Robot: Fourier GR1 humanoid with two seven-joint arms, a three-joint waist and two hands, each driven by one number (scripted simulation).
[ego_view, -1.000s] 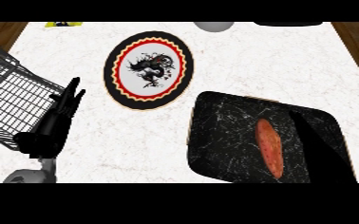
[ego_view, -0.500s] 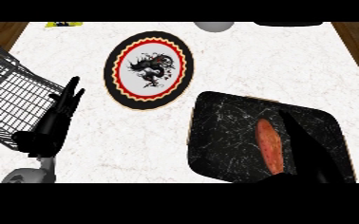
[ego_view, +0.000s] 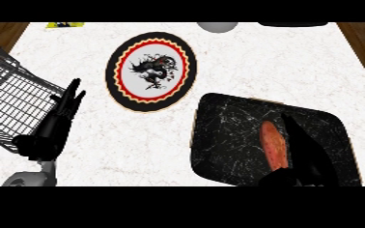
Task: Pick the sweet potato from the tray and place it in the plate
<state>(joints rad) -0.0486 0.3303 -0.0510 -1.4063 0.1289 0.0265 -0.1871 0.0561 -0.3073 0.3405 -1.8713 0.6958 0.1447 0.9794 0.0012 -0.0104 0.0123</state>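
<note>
Lying near the tray's (ego_view: 214,125) middle, sweet potato (ego_view: 273,145) beside right robot hand (ego_view: 308,157).

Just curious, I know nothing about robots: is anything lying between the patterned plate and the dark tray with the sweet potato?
No. In the head view only bare white counter separates the plate from the tray.
</note>
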